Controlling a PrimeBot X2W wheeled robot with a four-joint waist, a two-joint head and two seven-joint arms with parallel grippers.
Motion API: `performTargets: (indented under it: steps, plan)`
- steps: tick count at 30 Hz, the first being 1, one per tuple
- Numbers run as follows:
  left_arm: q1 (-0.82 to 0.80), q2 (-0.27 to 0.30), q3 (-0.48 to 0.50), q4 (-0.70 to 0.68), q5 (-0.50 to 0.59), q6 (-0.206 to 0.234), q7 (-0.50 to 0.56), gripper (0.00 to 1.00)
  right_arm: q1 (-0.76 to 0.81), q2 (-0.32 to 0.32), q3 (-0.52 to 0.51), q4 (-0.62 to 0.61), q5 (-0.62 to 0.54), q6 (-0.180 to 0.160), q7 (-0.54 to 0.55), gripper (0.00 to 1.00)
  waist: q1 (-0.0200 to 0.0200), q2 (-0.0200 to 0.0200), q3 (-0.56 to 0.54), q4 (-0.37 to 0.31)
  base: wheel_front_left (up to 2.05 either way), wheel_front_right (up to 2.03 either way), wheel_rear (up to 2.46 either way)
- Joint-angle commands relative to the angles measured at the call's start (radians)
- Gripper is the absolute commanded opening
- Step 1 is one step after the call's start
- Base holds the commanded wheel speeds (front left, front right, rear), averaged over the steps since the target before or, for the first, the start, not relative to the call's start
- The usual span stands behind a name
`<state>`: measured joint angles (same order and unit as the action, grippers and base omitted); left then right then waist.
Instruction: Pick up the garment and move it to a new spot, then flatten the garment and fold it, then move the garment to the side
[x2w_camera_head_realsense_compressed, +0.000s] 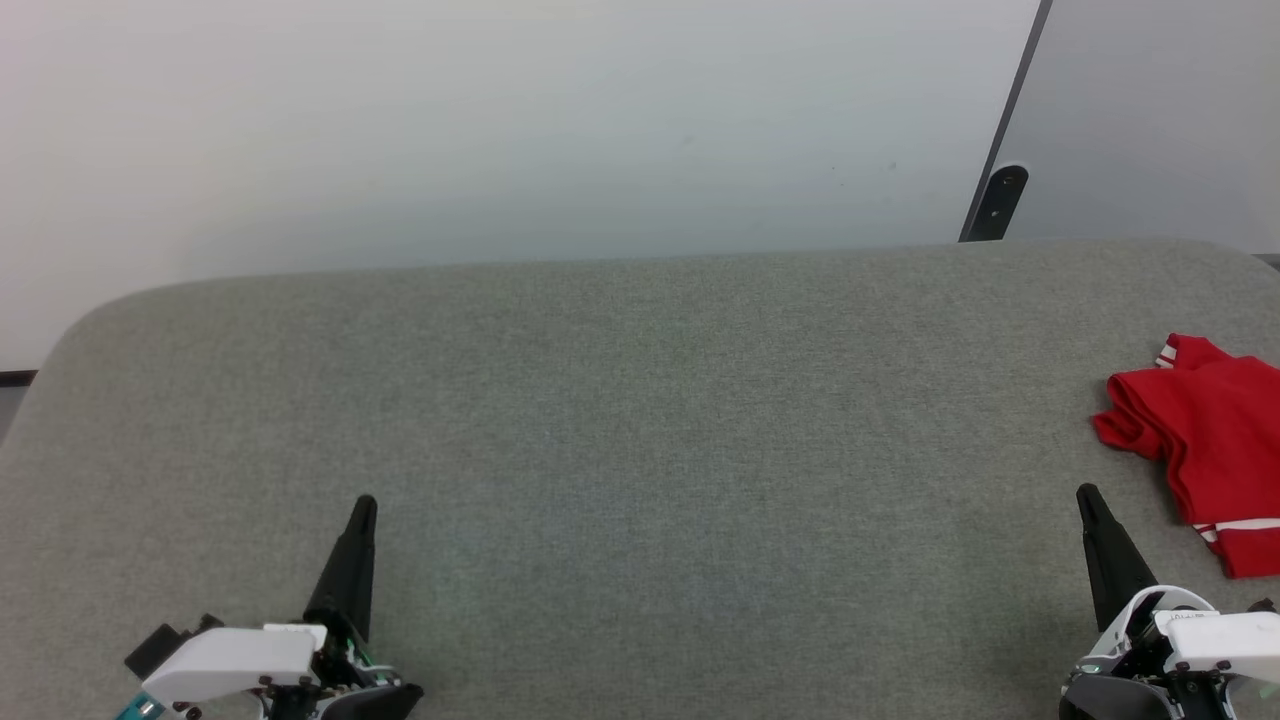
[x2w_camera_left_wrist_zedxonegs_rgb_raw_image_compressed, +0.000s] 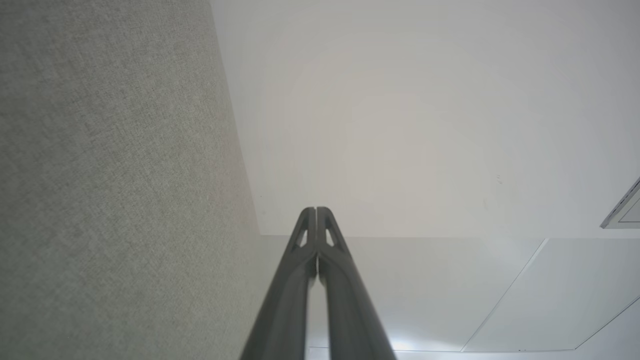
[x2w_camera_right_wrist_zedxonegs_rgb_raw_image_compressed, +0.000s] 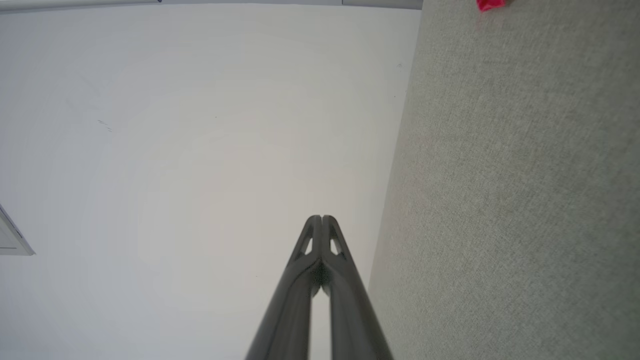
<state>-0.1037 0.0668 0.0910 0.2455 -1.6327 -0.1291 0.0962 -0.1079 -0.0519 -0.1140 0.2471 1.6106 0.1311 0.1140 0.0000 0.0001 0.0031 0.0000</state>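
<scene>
Count: one garment (x2w_camera_head_realsense_compressed: 1215, 450), two grippers, one grey fabric surface (x2w_camera_head_realsense_compressed: 640, 400), one pale wall (x2w_camera_head_realsense_compressed: 500, 120).

Garment: red, bunched in layers, lying at the right edge of the head view and cut off by the frame. White-striped trim shows at its top and bottom. The right wrist view catches a red scrap of it at the top edge.

Left gripper (x2w_camera_head_realsense_compressed: 364, 506): lower left, fingers pressed together, tips meeting in the left wrist view, nothing between them.

Right gripper (x2w_camera_head_realsense_compressed: 1086, 492): lower right, near the garment but apart from it, fingers likewise closed and empty in the right wrist view.
</scene>
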Motion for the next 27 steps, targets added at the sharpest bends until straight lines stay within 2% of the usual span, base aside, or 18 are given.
performTargets:
  steps: [1, 27]
  plan:
    - [-0.01, -0.002, 0.002, 0.001, 0.002, -0.005, 0.002, 0.0, -0.004, 0.003, -0.001, 0.0, 0.004, -0.001, -0.003, 0.0, 0.0, -0.0001, 0.0, 0.0, 0.0, 0.0, 0.0]
    - [-0.011, -0.006, 0.009, 0.002, 0.009, -0.005, 0.008, 0.0, -0.004, 0.003, -0.001, 0.0, 0.004, -0.001, -0.003, 0.0, 0.0, -0.0001, 0.0, 0.0, 0.0, 0.0, 0.0]
